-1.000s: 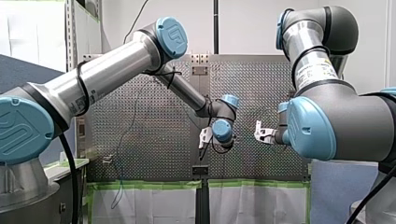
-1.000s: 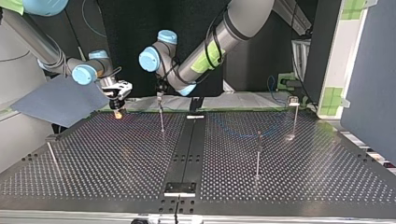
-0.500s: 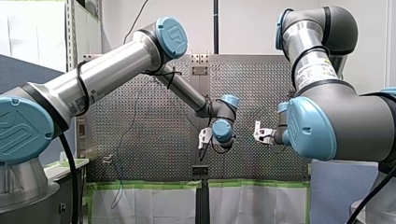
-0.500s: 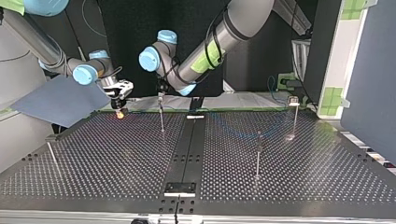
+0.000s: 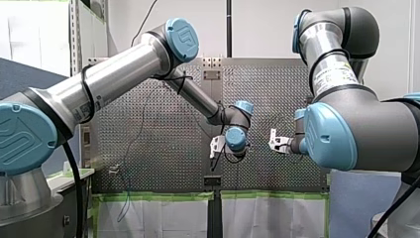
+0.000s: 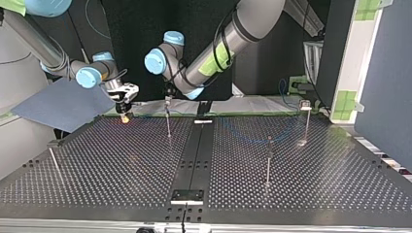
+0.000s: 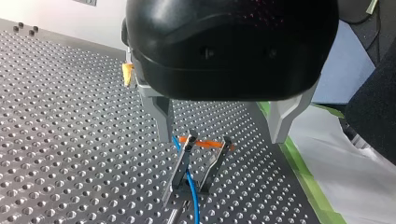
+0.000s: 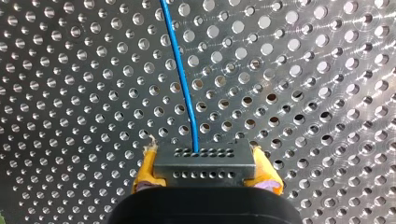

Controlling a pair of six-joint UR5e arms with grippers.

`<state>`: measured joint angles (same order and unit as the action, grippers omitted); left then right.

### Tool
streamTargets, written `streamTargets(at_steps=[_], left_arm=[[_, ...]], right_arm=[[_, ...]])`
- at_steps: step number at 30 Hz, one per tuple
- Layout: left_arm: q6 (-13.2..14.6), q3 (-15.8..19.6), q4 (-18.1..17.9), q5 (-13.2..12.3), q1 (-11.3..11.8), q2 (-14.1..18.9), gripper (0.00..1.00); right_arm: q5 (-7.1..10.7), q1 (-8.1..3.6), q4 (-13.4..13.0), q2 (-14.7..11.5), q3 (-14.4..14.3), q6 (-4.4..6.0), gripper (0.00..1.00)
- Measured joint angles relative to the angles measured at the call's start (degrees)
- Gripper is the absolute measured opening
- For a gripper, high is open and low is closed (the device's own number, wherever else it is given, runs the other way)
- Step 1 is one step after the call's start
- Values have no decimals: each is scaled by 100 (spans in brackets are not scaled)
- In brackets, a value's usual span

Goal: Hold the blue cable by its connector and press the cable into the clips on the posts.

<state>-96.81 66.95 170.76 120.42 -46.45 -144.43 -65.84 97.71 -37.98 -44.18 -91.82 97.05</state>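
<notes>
My right gripper point(image 8: 204, 169) is shut, its yellow pads point(image 8: 145, 168) clamping the black connector point(image 8: 204, 157). The blue cable point(image 8: 181, 79) runs from the connector away over the perforated plate. In the left wrist view my left gripper point(image 7: 219, 137) is open, its metal fingers point(image 7: 159, 116) standing on either side just above a post's clip point(image 7: 201, 163). The blue cable point(image 7: 190, 186) lies in that clip, beside an orange strip. In the top view my left gripper point(image 6: 166, 98) hovers over that post point(image 6: 168, 124), and my right gripper point(image 6: 125, 110) is to its left near the plate's far edge.
Three more thin posts stand on the perforated table point(image 6: 145, 184): one at the top view's left point(image 6: 53, 158), one right of the middle point(image 6: 268, 162) and one at the far right point(image 6: 306, 121). Green tape point(image 7: 303, 172) edges the plate beside my left gripper.
My right gripper has crept slightly toward the post in the top view. My left arm has not visibly moved.
</notes>
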Motion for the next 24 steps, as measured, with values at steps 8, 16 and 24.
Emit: streamTargets(at_steps=[8, 16, 24], left_arm=[[2, 0, 13, 43, 0, 0, 100], [1, 0, 22, 87, -7, 0, 100], [1, 222, -55, 166, -23, 142, 100]], right_arm=[[0, 0, 0, 0, 0, 0, 0], [0, -1, 0, 0, 0, 0, 0], [0, -15, 0, 0, 0, 0, 0]])
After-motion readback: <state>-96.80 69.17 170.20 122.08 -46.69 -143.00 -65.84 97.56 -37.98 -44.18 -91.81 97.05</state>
